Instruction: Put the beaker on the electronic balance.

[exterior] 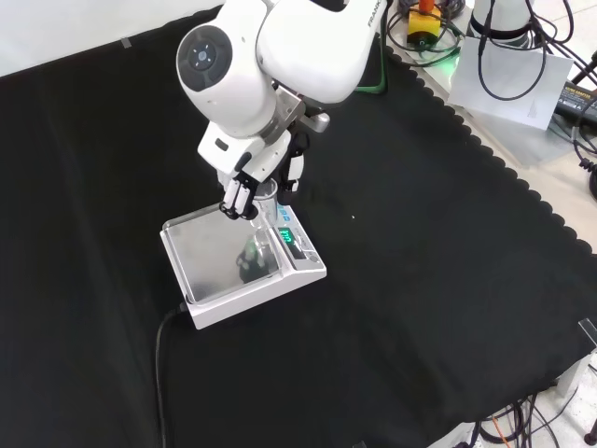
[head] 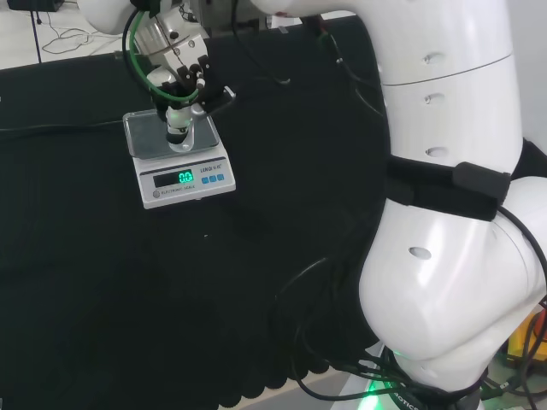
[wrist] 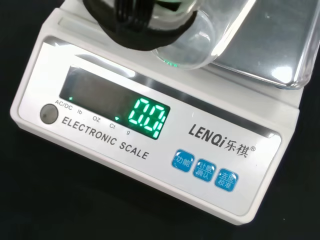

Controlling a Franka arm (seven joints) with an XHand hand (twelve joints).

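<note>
Beaker (head: pixel 177 130) of clear glass, gripped by the hand (head: pixel 181 75), hangs upright above the electronic balance's (head: pixel 184 180) shiny square steel pan, on the black cloth-covered worktop (head: pixel 128 290).

One electronic balance (head: pixel 179 162), one clear beaker (head: pixel 177 128), one hand (head: pixel 184 77) and several black cables (exterior: pixel 163 364) are counted.

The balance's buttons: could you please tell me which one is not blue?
The round grey button on the balance. It sits alone at one end of the display, while the three square blue buttons form a row past the other end.
</note>
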